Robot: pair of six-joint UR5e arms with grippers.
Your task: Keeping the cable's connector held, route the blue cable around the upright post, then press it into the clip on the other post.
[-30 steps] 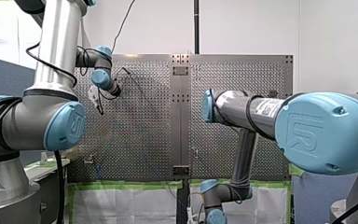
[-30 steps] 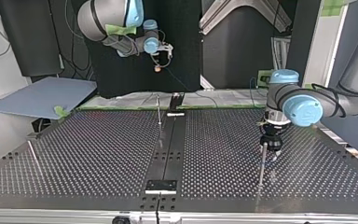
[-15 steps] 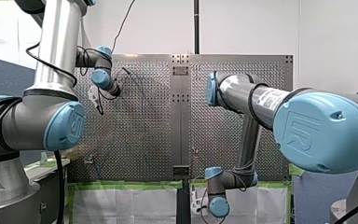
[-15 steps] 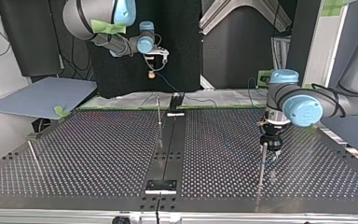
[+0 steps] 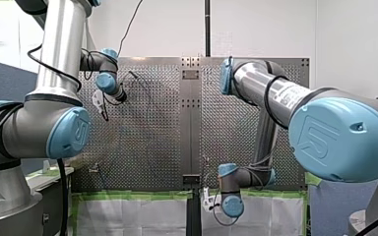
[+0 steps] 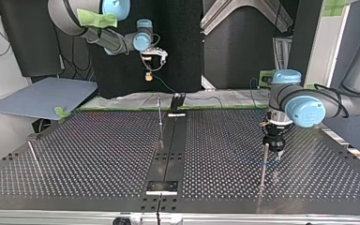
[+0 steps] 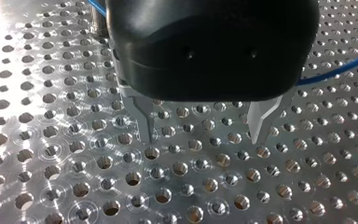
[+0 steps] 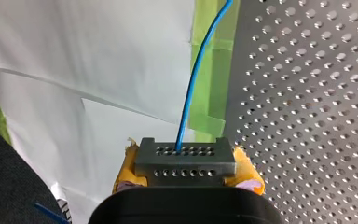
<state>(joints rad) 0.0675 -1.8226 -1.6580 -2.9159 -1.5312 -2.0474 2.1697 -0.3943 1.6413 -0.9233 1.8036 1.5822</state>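
My right gripper (image 6: 148, 74) hangs off the table's far edge, above it, its yellow pads (image 8: 248, 171) shut on the grey connector (image 8: 185, 154). The blue cable (image 8: 199, 74) leaves the connector and runs down toward the table (image 6: 168, 86). My left gripper (image 7: 203, 128) stands open just above the perforated plate, nothing between its metal fingers. The cable (image 7: 340, 63) passes behind it. In the top view the left gripper (image 6: 272, 148) sits at the top of an upright post (image 6: 263, 164) on the right.
A thin post (image 6: 160, 111) stands near the plate's far middle, another post (image 6: 33, 152) at the top view's left. A black centre strip (image 6: 171, 150) runs across the plate. White sheet and green tape (image 8: 209, 93) lie beyond the edge.
My right arm has carried the connector toward the top view's left and slightly lower; in the front view its gripper has risen from the bottom edge. My left arm has stayed still.
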